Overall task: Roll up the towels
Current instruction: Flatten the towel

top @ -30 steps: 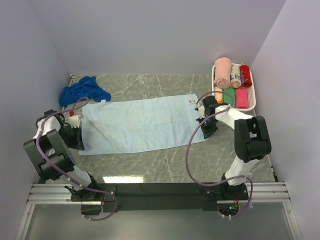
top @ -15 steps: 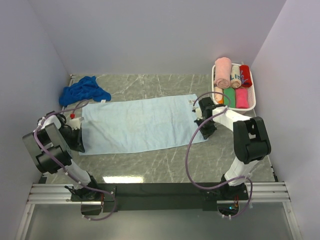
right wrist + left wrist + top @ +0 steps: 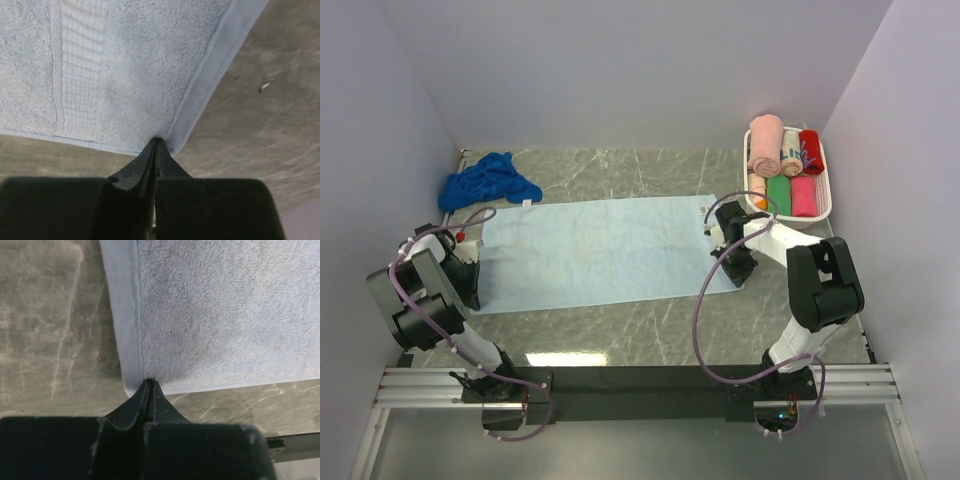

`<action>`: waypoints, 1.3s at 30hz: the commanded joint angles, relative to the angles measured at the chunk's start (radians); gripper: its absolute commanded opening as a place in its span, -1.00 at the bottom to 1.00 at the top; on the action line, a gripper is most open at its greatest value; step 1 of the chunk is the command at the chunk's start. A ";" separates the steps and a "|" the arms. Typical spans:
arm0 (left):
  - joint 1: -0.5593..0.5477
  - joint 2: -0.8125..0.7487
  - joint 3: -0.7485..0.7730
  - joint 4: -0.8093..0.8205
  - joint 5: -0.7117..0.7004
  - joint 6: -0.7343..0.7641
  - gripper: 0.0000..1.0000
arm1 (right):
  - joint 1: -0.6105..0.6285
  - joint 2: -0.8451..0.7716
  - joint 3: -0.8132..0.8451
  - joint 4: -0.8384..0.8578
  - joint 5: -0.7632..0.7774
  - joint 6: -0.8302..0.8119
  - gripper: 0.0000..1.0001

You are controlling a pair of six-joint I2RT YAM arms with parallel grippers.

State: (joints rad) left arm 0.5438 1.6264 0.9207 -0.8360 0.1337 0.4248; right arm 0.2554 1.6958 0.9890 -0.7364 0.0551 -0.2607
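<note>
The marbled table bears a spread pale towel, a crumpled royal-blue towel and a basket.

This is a robotics lab test cell. Plain pale lilac partition walls box in a grey marble-patterned worktop on three sides. Along its near edge runs a silver aluminium mounting rail carrying a black-and-white left robot arm and a matching right robot arm, both trailed by looping purple cables. The goods look like staged props: a pale sky-blue terry towel spread flat, a deep royal-blue terry towel bunched in the far left corner, and a white plastic basket of rolled cloths.
</note>
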 commanded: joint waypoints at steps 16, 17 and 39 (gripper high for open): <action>0.025 -0.037 -0.037 0.072 -0.123 0.108 -0.99 | 0.105 0.011 -0.125 -0.250 -0.033 -0.078 -0.99; 0.027 -0.039 -0.031 0.064 -0.121 0.111 -0.99 | 0.110 0.010 -0.124 -0.253 -0.038 -0.080 -0.92; 0.036 -0.071 0.363 -0.227 0.269 0.189 -0.27 | -0.039 -0.108 0.338 -0.249 -0.126 -0.026 -0.48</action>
State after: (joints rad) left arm 0.5793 1.5864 1.1637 -1.0035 0.2207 0.5785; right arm 0.2783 1.6081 1.2362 -1.0336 -0.0750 -0.3252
